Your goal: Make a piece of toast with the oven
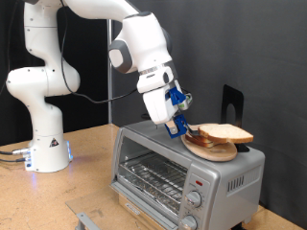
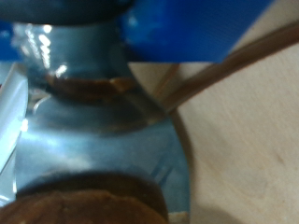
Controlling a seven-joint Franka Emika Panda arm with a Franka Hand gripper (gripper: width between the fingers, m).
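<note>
The oven (image 1: 182,172) is a silver toaster oven with two round knobs at its front right, and its wire rack (image 1: 149,177) shows. On its top lies a round wooden board (image 1: 213,149) with a stack of bread slices resting on it, the top one pale with a tan crust. My gripper (image 1: 184,127) is tilted down at the toast's edge on the exterior view's left, its fingers holding a metal utensil at the crust. In the wrist view the pale bread (image 2: 248,140) and its brown crust line fill one side, very close and blurred, beside the blue-grey metal utensil.
The robot's white base (image 1: 43,144) stands on the wooden table at the exterior view's left. A dark upright stand (image 1: 230,101) is at the back of the oven's top. A grey part (image 1: 86,220) shows at the bottom edge in front of the oven.
</note>
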